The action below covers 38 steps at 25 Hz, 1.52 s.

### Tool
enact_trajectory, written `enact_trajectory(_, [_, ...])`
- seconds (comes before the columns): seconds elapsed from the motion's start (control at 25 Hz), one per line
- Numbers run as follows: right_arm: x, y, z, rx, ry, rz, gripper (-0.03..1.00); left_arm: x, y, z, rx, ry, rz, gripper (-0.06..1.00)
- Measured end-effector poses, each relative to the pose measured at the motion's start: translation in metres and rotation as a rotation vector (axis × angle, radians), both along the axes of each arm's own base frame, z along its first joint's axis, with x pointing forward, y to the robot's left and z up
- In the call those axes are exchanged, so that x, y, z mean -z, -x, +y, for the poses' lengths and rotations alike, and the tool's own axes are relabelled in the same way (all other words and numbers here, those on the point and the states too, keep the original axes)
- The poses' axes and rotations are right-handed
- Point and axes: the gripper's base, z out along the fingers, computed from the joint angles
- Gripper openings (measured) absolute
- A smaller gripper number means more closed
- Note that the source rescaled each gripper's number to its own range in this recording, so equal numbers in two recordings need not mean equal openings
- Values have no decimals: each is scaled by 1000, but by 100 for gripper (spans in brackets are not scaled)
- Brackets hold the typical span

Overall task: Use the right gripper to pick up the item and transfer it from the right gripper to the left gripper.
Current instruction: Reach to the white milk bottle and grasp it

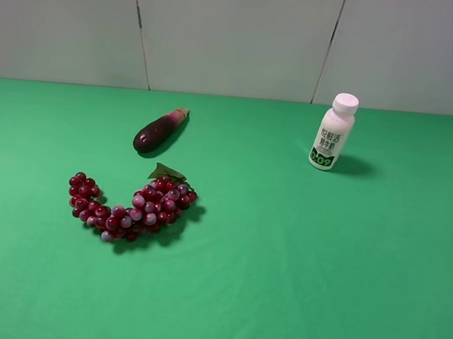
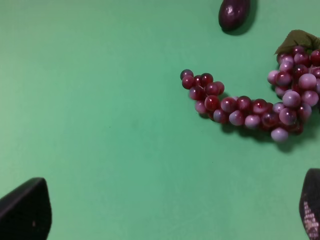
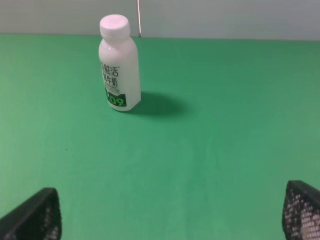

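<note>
- Currently the right hand (image 3: 165,212) stands wide open and holds nothing. Only the tips of its two black fingers (image 3: 35,217) show, far apart over the green cloth.
- Ahead of that hand and well apart from it, the bottle (image 3: 119,65) stands upright on the tabletop (image 3: 225,150). Its white cap is on, its green-and-black label faces the right wrist camera, and its shadow falls to one side.
- The left hand (image 2: 167,207) is likewise spread wide and has hold of nothing. Its two dark fingertips (image 2: 25,212) sit far apart above the cloth.
- Beyond the left hand lies the bunch of red grapes (image 2: 255,107), curved like a hook, with a green leaf at its thicker end. Past the bunch, the rounded end of the eggplant (image 2: 233,12) shows at the picture's edge.
- Seen from the high camera, the bottle is toward the back right of the tabletop, near the pale wall (image 1: 237,37).
- The eggplant lies back and left of the middle, with the grapes near it on the front side. Both are well apart from the bottle.
</note>
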Motion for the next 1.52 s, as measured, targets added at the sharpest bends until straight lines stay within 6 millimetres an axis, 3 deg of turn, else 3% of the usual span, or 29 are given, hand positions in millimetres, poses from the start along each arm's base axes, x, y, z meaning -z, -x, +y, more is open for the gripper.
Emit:
enact_trajectory(0.44, [0, -1, -1, 21, -15, 11, 89, 0, 0, 0, 0, -1, 0, 100])
enact_trajectory(0.6, [0, -16, -4, 30, 2, 106, 89, 0, 0, 0, 0, -1, 0, 100])
enact_trajectory(0.76, [-14, -47, -7, 17, 28, 220, 89, 0, 0, 0, 0, -1, 0, 100])
enact_trajectory(1.0, [-40, -111, -13, -2, 48, 382, 89, 0, 0, 0, 0, -1, 0, 100])
enact_trajectory(1.08, [-51, -133, -11, -32, 56, 401, 94, 0, 0, 0, 0, -1, 0, 100])
enact_trajectory(1.24, [-66, -175, 8, -113, 51, 441, 100, 0, 0, 0, 0, -1, 0, 100])
enact_trajectory(1.52, [-71, -256, 42, -81, 49, 522, 100, 0, 0, 0, 0, -1, 0, 100])
